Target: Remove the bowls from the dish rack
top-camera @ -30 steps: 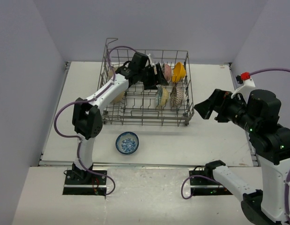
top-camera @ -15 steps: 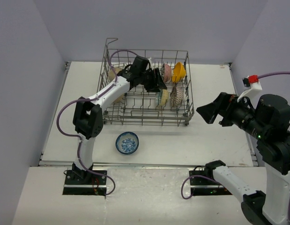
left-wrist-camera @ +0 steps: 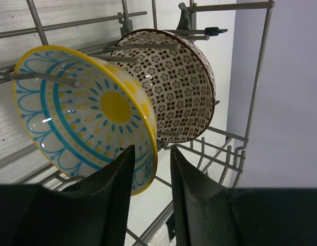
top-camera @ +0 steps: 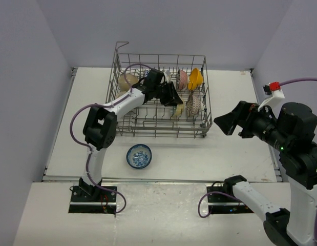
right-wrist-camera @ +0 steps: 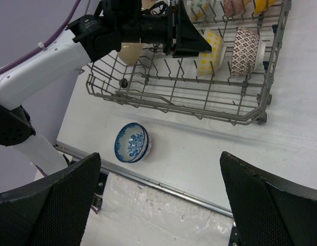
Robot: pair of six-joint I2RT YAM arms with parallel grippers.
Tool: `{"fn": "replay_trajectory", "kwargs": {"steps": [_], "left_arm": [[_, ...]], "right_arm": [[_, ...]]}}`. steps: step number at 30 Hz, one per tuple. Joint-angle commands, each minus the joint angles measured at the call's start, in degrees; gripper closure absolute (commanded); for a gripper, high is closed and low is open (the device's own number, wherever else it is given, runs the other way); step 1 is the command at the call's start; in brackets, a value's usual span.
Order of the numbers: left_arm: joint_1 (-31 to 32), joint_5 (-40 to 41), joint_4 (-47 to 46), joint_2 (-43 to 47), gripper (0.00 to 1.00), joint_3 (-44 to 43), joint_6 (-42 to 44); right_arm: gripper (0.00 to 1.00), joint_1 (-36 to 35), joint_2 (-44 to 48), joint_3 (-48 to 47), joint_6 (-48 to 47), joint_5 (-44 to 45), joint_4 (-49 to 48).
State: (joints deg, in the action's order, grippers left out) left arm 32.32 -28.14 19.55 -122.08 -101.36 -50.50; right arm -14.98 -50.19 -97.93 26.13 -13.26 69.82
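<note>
The grey wire dish rack (top-camera: 158, 129) stands at the back of the table, also in the right wrist view (right-wrist-camera: 199, 110). My left gripper (top-camera: 176, 98) reaches into it. In the left wrist view its jaws (left-wrist-camera: 150, 149) are open with a narrow gap, and the rim of a yellow-and-blue bowl (left-wrist-camera: 86, 113) lies between them. A brown-patterned bowl (left-wrist-camera: 184, 87) stands upright just behind it. An orange-yellow bowl (top-camera: 195, 78), a pinkish bowl (top-camera: 183, 78) and a beige bowl (top-camera: 128, 80) stand in the back row. My right gripper (top-camera: 227, 122) hangs wide open and empty over the table's right side.
A blue-and-white bowl (top-camera: 139, 156) sits on the table in front of the rack, near the front edge; it also shows in the right wrist view (right-wrist-camera: 131, 143). Rack tines (left-wrist-camera: 143, 47) cross over both bowls near the left gripper. The left arm (right-wrist-camera: 50, 56) spans the rack's left side.
My left gripper has moved from the rack's back row down to the yellow-and-blue bowl. My right gripper shifted slightly and stays open.
</note>
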Motion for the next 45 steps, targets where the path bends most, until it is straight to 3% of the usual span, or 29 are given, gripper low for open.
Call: {"fn": "replay_trajectory", "kwargs": {"steps": [1,8,12,31,38,43,45], "left_arm": [[0.12,-3.76,-6.01,-0.7,0.66,-0.33,-2.58],[-0.06,-6.22,-8.65,-2.37,0.84,-0.5,-4.52],[-0.32,-6.4,-9.44,-2.02,1.0,-0.59,-5.13],[-3.22,-13.34,-23.33,6.33,1.0,0.55,-14.89],[-3.58,-14.92,-29.73,8.88,1.0,4.94,-19.46],[-3.58,-14.14,-28.0,10.9,1.0,1.88,-17.63],[-3.58,-11.34,-19.93,11.6,1.0,-2.5,-11.59]], "right_arm": [[0.01,0.04,0.01,0.28,-0.2,-1.69,-0.65],[0.01,0.04,0.54,0.55,-0.9,-1.69,-1.44],[0.01,0.04,0.1,-0.51,-1.61,-1.51,-1.01],[0.01,0.04,-0.6,-2.88,-2.22,-0.98,-1.71],[0.01,0.04,-0.17,-2.18,-1.61,-1.07,-2.67],[0.01,0.04,0.45,-1.13,-1.0,-1.25,-3.2],[0.01,0.04,0.54,-0.86,-0.82,-1.33,-3.38]]}}
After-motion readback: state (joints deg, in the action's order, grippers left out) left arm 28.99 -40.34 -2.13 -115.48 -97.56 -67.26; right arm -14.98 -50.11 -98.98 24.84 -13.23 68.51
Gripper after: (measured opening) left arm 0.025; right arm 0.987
